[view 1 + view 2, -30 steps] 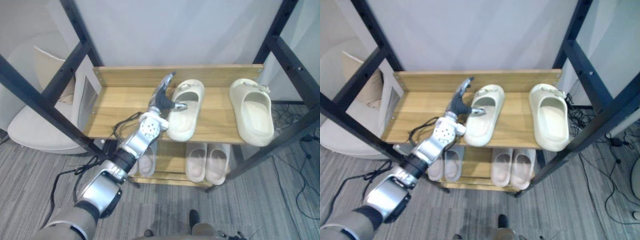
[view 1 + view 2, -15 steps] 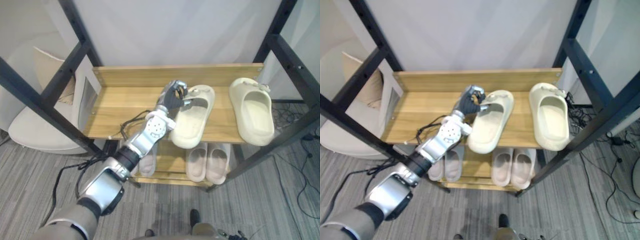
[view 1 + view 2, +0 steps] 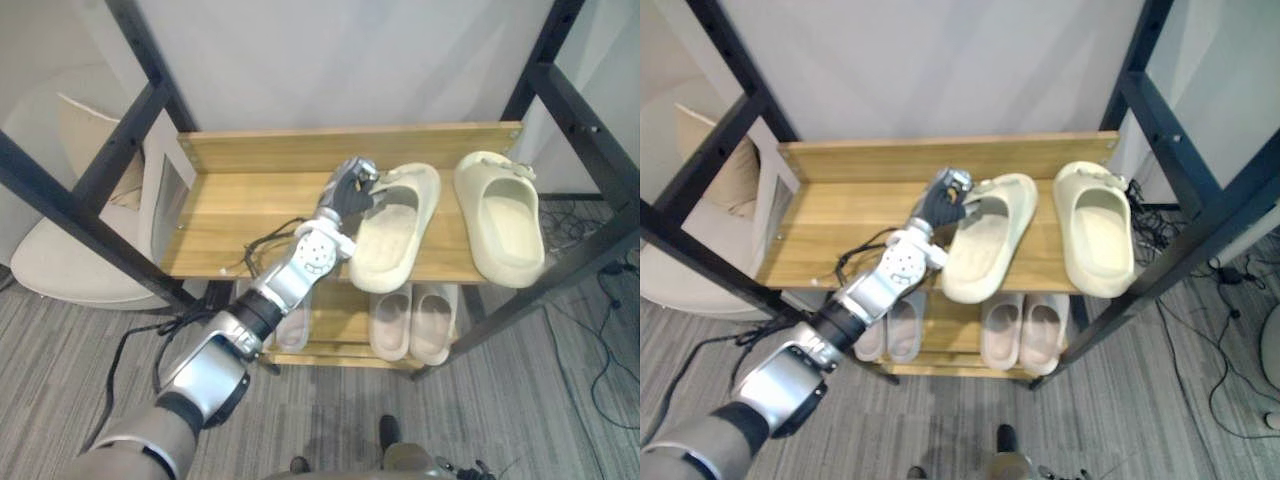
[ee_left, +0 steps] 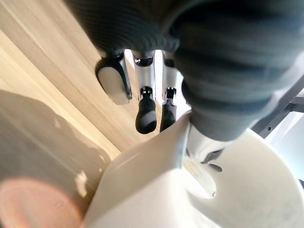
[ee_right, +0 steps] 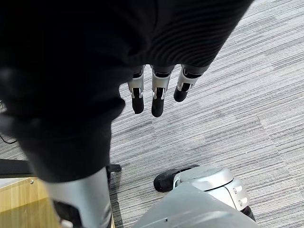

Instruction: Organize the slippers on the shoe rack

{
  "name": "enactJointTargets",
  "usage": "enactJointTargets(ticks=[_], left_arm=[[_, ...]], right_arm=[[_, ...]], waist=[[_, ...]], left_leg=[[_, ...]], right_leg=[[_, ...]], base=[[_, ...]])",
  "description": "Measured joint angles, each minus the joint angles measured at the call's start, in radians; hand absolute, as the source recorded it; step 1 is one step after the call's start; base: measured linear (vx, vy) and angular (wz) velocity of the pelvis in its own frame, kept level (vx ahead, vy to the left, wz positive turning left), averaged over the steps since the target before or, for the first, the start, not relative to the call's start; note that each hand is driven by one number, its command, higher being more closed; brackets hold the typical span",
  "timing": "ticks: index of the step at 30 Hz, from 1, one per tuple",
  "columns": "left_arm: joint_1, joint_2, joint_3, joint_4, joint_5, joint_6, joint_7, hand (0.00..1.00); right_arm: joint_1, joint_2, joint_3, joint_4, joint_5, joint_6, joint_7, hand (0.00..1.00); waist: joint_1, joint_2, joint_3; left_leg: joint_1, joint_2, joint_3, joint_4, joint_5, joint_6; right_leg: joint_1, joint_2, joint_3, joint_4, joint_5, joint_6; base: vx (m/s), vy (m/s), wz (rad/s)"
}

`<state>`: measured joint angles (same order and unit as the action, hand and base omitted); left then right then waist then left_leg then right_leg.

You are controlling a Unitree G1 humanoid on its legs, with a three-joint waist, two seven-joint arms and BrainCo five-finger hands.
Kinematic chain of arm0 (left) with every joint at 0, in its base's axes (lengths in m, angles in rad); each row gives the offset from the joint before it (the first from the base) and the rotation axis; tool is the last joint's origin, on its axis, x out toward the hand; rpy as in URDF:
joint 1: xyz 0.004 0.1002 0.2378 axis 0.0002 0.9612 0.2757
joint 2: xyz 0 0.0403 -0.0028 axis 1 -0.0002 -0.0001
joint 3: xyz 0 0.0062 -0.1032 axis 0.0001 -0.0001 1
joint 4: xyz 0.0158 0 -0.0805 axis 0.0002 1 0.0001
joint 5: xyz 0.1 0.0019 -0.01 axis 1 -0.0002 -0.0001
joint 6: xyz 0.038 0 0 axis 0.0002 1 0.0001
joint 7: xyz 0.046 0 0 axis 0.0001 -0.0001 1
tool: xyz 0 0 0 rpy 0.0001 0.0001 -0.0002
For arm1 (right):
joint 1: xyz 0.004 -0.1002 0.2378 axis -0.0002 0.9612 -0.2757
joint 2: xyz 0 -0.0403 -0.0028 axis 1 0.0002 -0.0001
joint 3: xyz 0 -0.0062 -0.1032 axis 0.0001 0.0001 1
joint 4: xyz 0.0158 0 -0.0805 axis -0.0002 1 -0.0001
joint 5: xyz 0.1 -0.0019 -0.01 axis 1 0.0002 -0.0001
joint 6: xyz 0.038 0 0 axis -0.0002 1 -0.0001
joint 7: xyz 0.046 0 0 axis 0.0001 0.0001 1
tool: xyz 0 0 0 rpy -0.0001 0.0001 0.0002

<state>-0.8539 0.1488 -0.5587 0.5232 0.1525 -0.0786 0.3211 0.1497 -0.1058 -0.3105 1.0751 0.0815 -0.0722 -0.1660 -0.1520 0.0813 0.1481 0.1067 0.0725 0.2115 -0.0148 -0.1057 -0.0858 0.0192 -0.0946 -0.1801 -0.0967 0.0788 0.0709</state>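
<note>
Two cream slippers lie on the wooden top shelf [image 3: 240,205] of the shoe rack. The left slipper [image 3: 395,228] lies slanted, its heel over the shelf's front edge. The right slipper [image 3: 505,222] lies straight near the shelf's right end. My left hand [image 3: 347,188] is at the left slipper's strap, fingers curled round its edge. In the left wrist view the curled fingers [image 4: 145,113] sit against the slipper's strap [image 4: 213,190]. My right hand [image 5: 156,97] hangs over the carpet with straight fingers, holding nothing.
Pale slippers [image 3: 410,320] stand on the lower shelf, with another [image 3: 292,320] behind my arm. Black frame posts [image 3: 60,195] cross on both sides of the rack. A white chair [image 3: 70,260] stands to the left. Cables [image 3: 610,340] lie on the floor at right.
My left hand has curled its fingers onto the left slipper's strap. The slipper has slid to the right with it, closer to the other one, and now lies slanted.
</note>
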Motion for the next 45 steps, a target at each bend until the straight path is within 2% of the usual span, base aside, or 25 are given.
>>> enactJointTargets(ticks=[10, 14, 15, 45], left_arm=[[-0.051, -0.014, 0.002, 0.060, -0.001, 0.002, 0.004, 1.00], [-0.071, -0.015, 0.006, 0.078, -0.001, 0.002, 0.006, 1.00], [-0.071, -0.016, 0.010, 0.079, -0.001, 0.002, 0.006, 0.00], [-0.082, -0.031, 0.052, 0.097, -0.100, 0.005, 0.007, 0.00]], right_arm=[[-0.001, 0.002, -0.004, -0.001, 0.000, 0.000, 0.000, 0.00], [0.000, 0.010, -0.041, 0.000, 0.001, 0.001, -0.001, 0.00], [0.000, 0.010, -0.042, -0.001, 0.001, 0.001, -0.001, 0.00], [0.000, 0.018, -0.078, -0.004, 0.001, 0.001, -0.002, 0.00]], waist=[[-0.005, 0.000, 0.002], [-0.013, 0.005, 0.013], [-0.013, 0.006, 0.013], [-0.014, 0.017, 0.016]], left_leg=[[-0.001, 0.000, 0.031, 0.000, -0.001, 0.000], [0.002, -0.001, 0.042, 0.000, -0.001, 0.000], [0.001, 0.000, 0.045, 0.000, -0.001, 0.000], [-0.003, -0.005, 0.046, 0.000, -0.001, 0.000]], right_leg=[[-0.018, 0.003, 0.031, 0.000, 0.010, 0.001], [-0.021, 0.003, 0.043, 0.000, 0.013, 0.001], [-0.023, 0.004, 0.047, 0.000, 0.014, 0.000], [-0.029, -0.001, 0.042, 0.000, 0.016, 0.002]], base=[[-0.01, -0.002, -0.08], [-0.04, -0.012, -0.08], [-0.03, -0.020, -0.09], [0.00, -0.003, -0.01]])
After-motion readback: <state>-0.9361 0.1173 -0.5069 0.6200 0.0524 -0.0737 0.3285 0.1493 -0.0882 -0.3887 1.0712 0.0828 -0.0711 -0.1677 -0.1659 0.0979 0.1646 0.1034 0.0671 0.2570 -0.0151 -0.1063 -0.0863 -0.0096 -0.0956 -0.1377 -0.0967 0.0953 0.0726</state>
